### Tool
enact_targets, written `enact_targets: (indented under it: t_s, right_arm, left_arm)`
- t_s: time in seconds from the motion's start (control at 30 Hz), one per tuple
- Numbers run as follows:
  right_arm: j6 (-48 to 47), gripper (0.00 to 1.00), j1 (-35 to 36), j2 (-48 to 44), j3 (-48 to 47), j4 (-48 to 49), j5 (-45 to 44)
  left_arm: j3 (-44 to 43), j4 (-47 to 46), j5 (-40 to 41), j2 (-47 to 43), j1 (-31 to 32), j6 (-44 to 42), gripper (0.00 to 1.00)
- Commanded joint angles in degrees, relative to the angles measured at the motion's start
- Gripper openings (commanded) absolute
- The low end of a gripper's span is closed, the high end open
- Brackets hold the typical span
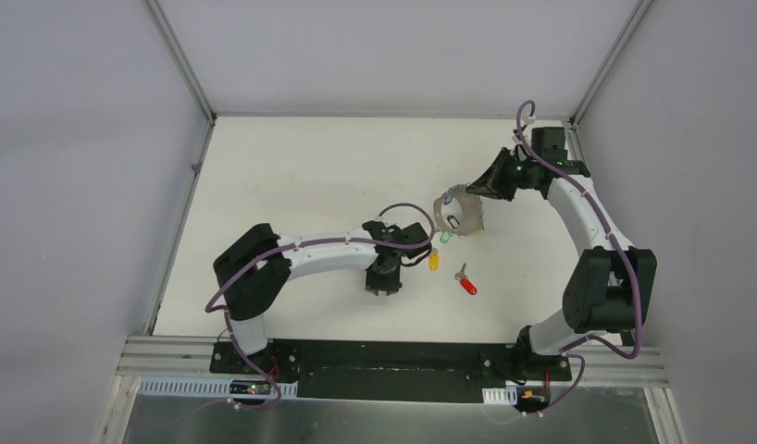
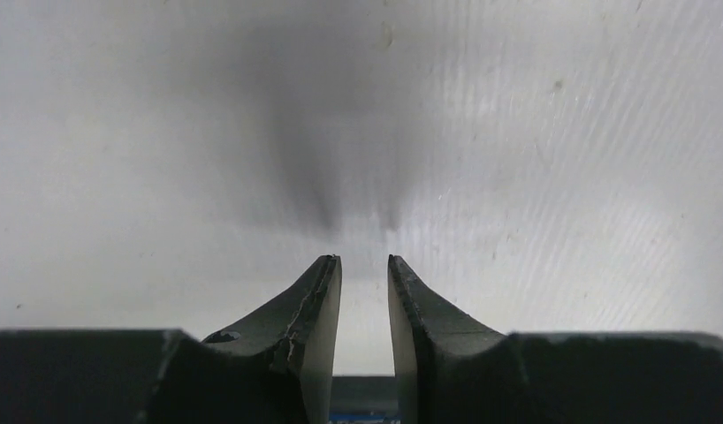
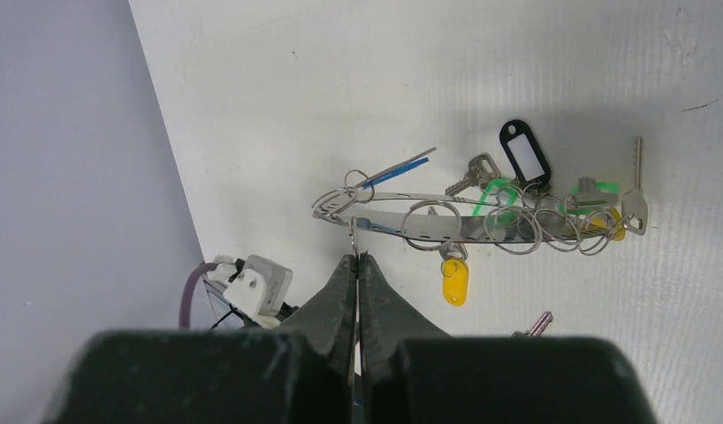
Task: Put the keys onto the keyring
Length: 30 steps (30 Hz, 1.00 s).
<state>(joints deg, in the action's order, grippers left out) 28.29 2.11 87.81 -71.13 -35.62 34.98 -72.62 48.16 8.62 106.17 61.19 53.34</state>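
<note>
The keyring (image 1: 456,211), a thin grey hoop, is held above the table with my right gripper (image 1: 477,191) shut on its band. In the right wrist view the keyring (image 3: 446,221) is edge-on beyond the closed right gripper (image 3: 356,256), carrying several keys: a black tag (image 3: 525,155), a green tag (image 3: 495,190) and a silver key (image 3: 636,190). A yellow key (image 1: 434,262) shows just below the hoop; I cannot tell whether it hangs from it. A red key (image 1: 467,284) lies on the table. My left gripper (image 1: 384,289) points down left of these keys; its jaws (image 2: 365,258) stand slightly apart, holding nothing.
White walls enclose the table, with metal rails along its left (image 1: 185,176) and right (image 1: 578,120) edges. A purple cable (image 1: 338,242) runs along the left arm. The left arm's white wrist part (image 3: 252,281) sits beside my right fingers.
</note>
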Motion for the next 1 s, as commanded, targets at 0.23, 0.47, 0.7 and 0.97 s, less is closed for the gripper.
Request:
enact_targets:
  t_s: [0.23,0.47,0.7,0.97]
  right_arm:
    - [0.53,0.00,-0.26,0.34,-1.80,1.07,0.92]
    - [0.47,0.00,-0.26,0.37,-1.67,0.96,1.06]
    - [0.49,0.00,-0.24,0.60,-1.43,1.12,1.41]
    - [0.53,0.00,-0.26,1.11,-1.75,1.14,1.74]
  left_arm:
    - [-3.51,-11.72,-7.81,-4.82,-2.10,0.35,0.43]
    - [-6.87,-20.96,-13.96,2.58,-5.12,6.21,0.43]
    - [-5.11,-29.15,-17.70,7.58,-9.02,11.06,0.43]
    - [-4.49,-34.79,-20.95,12.32,-12.21,14.17,0.39]
